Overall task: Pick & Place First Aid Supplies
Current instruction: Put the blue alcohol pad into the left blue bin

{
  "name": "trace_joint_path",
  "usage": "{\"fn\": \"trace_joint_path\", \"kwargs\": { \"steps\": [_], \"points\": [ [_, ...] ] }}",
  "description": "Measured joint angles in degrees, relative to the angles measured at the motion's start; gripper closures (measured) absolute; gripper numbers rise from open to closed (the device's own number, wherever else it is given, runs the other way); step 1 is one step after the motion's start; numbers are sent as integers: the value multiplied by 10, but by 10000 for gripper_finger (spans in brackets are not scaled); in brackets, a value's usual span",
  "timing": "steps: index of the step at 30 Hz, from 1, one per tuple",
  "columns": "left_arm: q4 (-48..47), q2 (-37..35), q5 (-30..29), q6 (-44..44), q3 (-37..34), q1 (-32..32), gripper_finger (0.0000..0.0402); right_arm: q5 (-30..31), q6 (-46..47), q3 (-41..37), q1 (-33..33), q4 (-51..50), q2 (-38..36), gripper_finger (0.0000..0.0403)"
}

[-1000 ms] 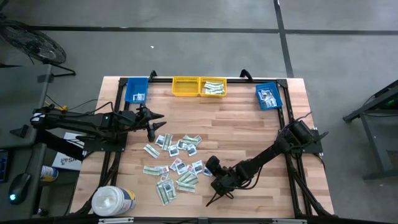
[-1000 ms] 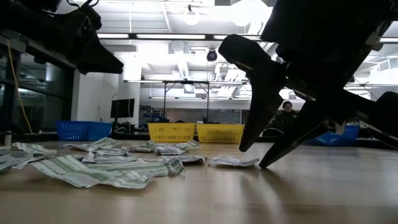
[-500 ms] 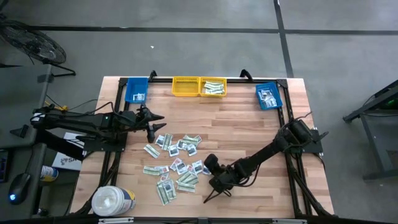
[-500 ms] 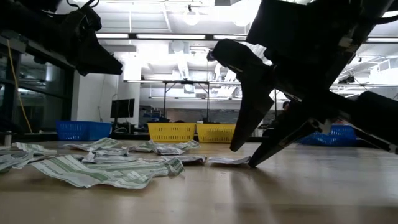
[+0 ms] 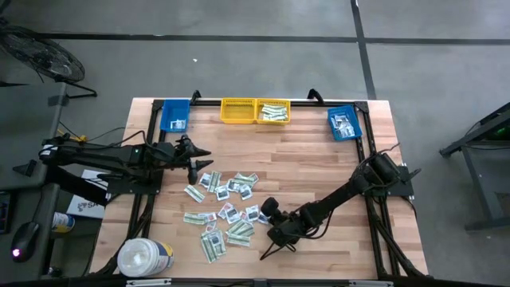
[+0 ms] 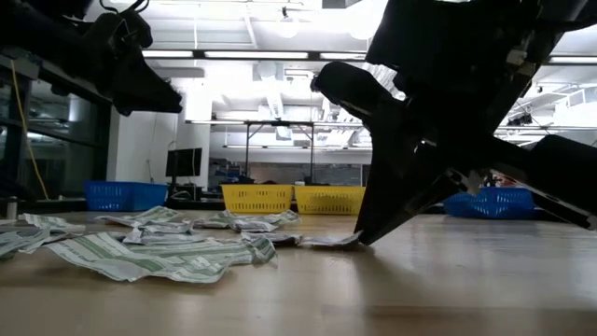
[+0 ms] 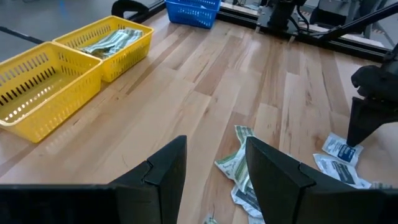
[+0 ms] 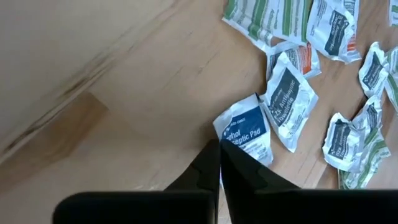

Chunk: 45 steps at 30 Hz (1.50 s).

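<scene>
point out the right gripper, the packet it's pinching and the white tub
right gripper point(image 8: 219, 144): right wrist view, fingertips' meeting point
blue-marked packet point(image 8: 247, 130): right wrist view, printed face
white tub point(image 5: 140, 257): high view, lid centre

So the packet pile point(image 5: 225, 210) is mid-table point(image 5: 319, 159). From the pile: two bins side by side point(image 5: 255, 111) at the far edge, another bin point(image 5: 174, 115) far-left, one more point(image 5: 344, 124) far-right. Tub point(image 5: 145, 257) sits near-left. Right gripper point(image 5: 265, 251) is down at the pile's right edge, left gripper point(image 5: 201, 158) just behind it.
</scene>
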Motion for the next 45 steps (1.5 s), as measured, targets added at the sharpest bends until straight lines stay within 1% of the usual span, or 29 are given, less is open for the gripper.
{"fn": "trace_joint_path", "kwargs": {
  "steps": [5, 11, 14, 18, 22, 25, 27, 29, 31, 33, 40, 43, 45],
  "points": [
    [-11, 0, 0, -9, 0, 0, 236, 23, 57, 0, 0, 4, 0, 401],
    [-11, 0, 0, -12, 0, 0, 236, 67, 118, 0, 7, 3, -1, 402],
    [-11, 0, 0, -12, 0, 0, 236, 80, 143, 10, 10, -8, -3, 402],
    [-13, 0, 0, -15, 0, 0, 236, 86, 177, 42, 12, -57, -4, 402],
    [-13, 0, -1, -16, 0, 0, 236, 107, 214, 90, 12, -153, -5, 402],
    [-12, 0, -2, -16, 0, 0, 236, 148, 240, 128, 10, -235, -5, 403],
    [-10, 0, -2, -16, 0, 0, 236, 184, 253, 149, 6, -268, -5, 403],
    [-4, 0, -2, -14, 0, 0, 236, 216, 259, 167, -3, -273, -5, 403],
    [8, 0, -2, -4, 0, 0, 236, 230, 258, 184, -17, -261, -5, 403],
    [28, 0, 7, 9, 0, 0, 236, 230, 250, 197, -34, -233, -6, 403],
    [68, 1, 75, 52, 0, 0, 236, 205, 210, 230, -92, -148, -6, 403],
    [67, 1, 88, 66, 0, 0, 236, 167, 204, 248, -115, -128, -6, 403],
    [67, 1, 91, 77, 0, 0, 236, 117, 204, 254, -131, -114, -12, 403]
  ]
}}
